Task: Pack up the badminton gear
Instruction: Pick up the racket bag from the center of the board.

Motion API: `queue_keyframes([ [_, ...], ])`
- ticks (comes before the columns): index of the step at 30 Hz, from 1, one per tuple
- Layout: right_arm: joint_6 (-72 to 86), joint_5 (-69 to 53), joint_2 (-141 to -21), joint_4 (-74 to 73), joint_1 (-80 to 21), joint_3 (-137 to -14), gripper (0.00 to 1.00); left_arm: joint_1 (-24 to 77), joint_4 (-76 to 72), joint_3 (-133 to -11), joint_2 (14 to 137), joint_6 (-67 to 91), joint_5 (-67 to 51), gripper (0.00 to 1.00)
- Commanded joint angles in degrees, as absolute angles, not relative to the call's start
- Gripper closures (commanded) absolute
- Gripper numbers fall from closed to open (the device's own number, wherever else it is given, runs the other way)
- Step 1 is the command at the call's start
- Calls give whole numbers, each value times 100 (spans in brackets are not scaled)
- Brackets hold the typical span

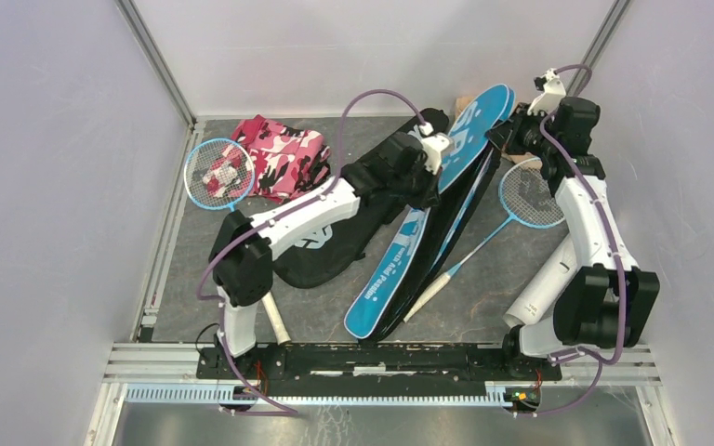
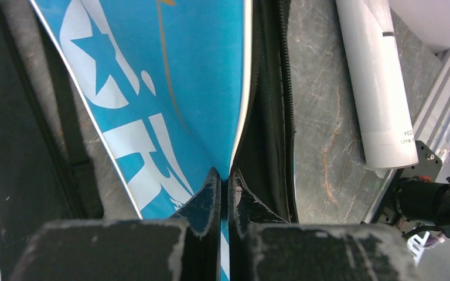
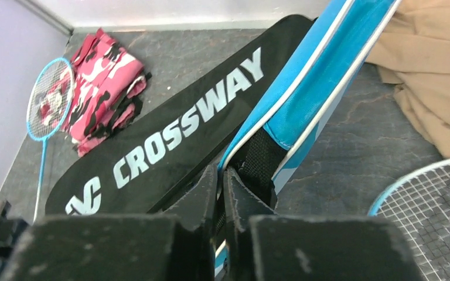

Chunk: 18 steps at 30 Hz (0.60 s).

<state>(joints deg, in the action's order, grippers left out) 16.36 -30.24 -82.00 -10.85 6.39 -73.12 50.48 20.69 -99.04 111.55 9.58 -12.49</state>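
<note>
Right, far left: a thin blue-framed racket (image 1: 218, 174) lies on the grey counter (image 1: 325, 321), its strung head overlapping the pink camouflage cloth (image 1: 284, 153). Next comes the black CROSSWAY cover (image 3: 170, 146), flat and matte. My left jaws are pinched tight on the white-piped rim of the glossy blue cover (image 2: 170, 76), and my right jaws clamp its far end by the black lining. I reckon that two-point hold is there to part the mouth for loading. A second racket (image 1: 530, 195) waits on the right, with the smooth white tube (image 2: 378, 82) nearby.
</note>
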Motion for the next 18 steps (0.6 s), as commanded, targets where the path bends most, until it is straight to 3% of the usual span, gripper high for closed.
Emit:
queue_keyframes([
  [1,1122,-3689,-8454,-1236,565,-7809,85,4640,1550,-9676,10295,1597,-1586,98],
  [5,938,-3969,-8508,-1263,454,-7862,55,4304,1511,-9371,9887,1909,-1580,98],
  [9,653,-4142,-8460,-1288,249,-7866,37,4111,1560,-9114,9467,2001,-1385,98],
  [13,183,-4243,-8276,-1384,123,-7821,25,3767,1594,-8788,9142,2234,-1316,98],
  [18,-619,-3603,-8033,-1990,123,-7714,23,3556,1682,-8680,8939,2059,-1259,98],
])
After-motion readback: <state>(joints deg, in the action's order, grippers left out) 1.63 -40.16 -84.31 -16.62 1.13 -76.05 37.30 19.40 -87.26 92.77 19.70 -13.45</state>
